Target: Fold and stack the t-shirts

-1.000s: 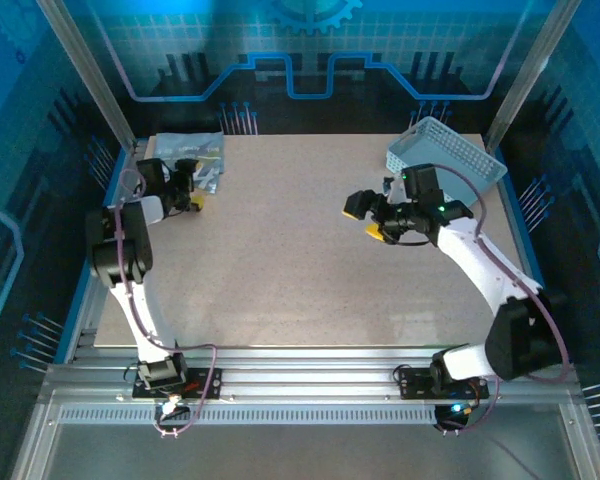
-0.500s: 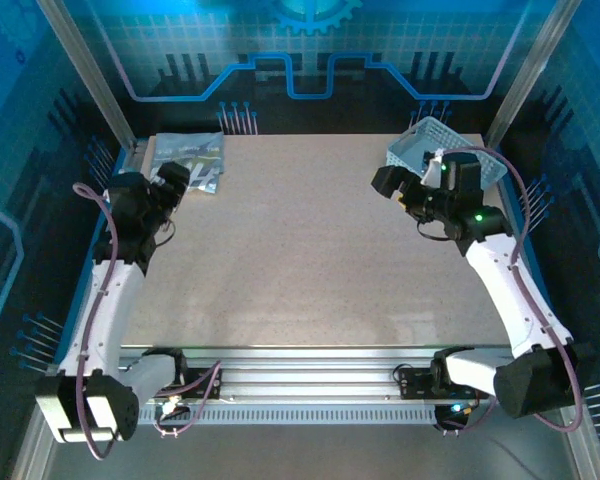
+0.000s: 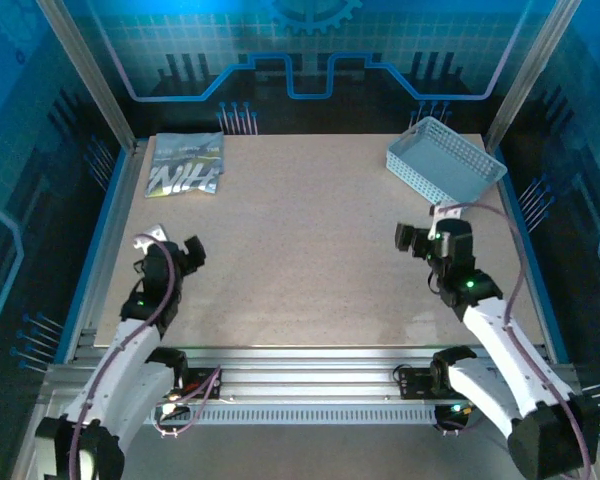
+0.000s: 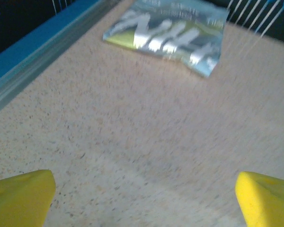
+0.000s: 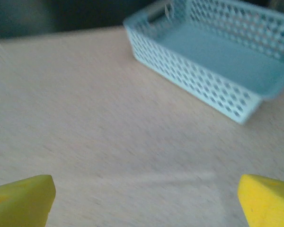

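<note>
- While both pairs of jaws stand wide with nothing between them, little is at stake right at the fingertips: the left gripper [image 3: 175, 247] and the right gripper [image 3: 425, 230] each hang over bare table [image 3: 300, 250], raised and near the arm bases.
- From the left wrist, the yellow fingertips [image 4: 20, 196] frame empty tabletop, with the folded t-shirt [image 4: 170, 35] well ahead of them.
- From above, that t-shirt [image 3: 187, 165] lies flat in the far left corner, white lettering up, close to the blue side rail [image 3: 115, 215]. I cannot tell whether it is one shirt or several stacked.
- The lattice basket [image 3: 446, 160] sits in the far right corner, well apart from the shirt; from the right wrist its inside [image 5: 217, 52] looks empty.
- My judgement: the folding looks finished or nearly so, with no loose shirt on the table.
- Risk one: a wide-open jaw reaching back to the pile could catch the top layer's edge and drag the fold open, because the cloth is soft and loose.
- Risk two: a push from the near side could slide the pile against the rail or off the back edge, since it lies so close to the corner.
- Risk three: the right arm swinging forward could knock the light basket off its corner.
</note>
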